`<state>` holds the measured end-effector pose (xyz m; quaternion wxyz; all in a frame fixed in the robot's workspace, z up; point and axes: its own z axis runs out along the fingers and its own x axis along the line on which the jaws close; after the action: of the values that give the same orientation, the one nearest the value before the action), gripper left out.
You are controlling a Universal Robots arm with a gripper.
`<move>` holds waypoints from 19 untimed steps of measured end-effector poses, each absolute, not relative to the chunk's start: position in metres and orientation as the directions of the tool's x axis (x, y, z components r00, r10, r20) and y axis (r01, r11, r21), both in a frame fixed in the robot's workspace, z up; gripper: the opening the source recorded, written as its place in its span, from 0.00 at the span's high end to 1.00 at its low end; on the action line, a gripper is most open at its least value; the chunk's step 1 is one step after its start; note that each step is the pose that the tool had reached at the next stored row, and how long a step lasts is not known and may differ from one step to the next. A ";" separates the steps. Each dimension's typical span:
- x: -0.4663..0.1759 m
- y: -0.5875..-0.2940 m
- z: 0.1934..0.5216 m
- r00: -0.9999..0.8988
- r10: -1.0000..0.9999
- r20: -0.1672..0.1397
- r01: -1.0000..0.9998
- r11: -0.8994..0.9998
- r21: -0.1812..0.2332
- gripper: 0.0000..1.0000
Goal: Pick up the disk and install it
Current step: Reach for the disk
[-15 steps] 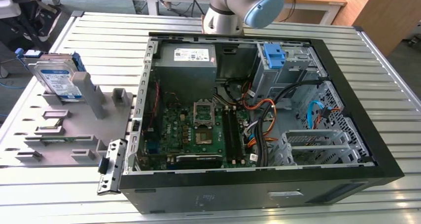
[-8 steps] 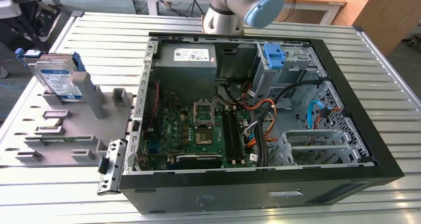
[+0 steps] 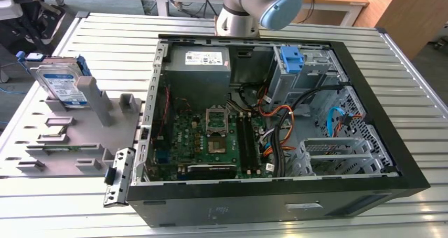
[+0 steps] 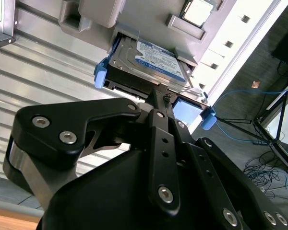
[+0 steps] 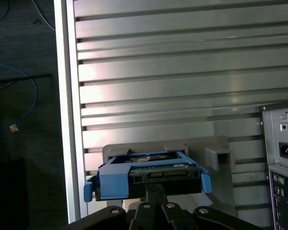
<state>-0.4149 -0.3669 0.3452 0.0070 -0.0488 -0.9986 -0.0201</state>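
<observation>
Upper left of the exterior view: the disk (image 3: 62,83), a flat silver metal hard drive with a white-and-blue label in a blue plastic bracket. It stands on edge, leaning back a little, slotted into the grey plastic holder (image 3: 94,104) on the slatted metal worktop (image 3: 49,212). Not picked yet.

Centre to right: the open black computer case (image 3: 280,202) lies board-up. An empty blue plastic bracket (image 3: 289,57) sits in its upper right, so don't confuse that with the disk.

In both wrist views the black gripper (image 4: 158,93) (image 5: 153,188) is aimed at the disk's exposed edge. The jaws look closed together on nothing.

The step in hand reads as the approach. You'd want the jaws open first, centred on that edge and squeezing the two flat faces. Then draw it out along the slot, no twisting.

The disk looks rigid, and its smooth metal could slip. Its connector edge faces the gripper.
</observation>
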 end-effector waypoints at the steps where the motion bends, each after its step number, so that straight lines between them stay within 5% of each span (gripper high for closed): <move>1: -0.415 -0.367 0.345 -0.995 0.097 0.015 0.098 0.994 0.038 0.89; 19: -0.416 -0.367 0.343 -0.995 0.096 -0.004 0.096 0.995 0.026 0.89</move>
<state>-0.4159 -0.3669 0.3434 -0.0024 -0.0481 -0.9988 -0.0130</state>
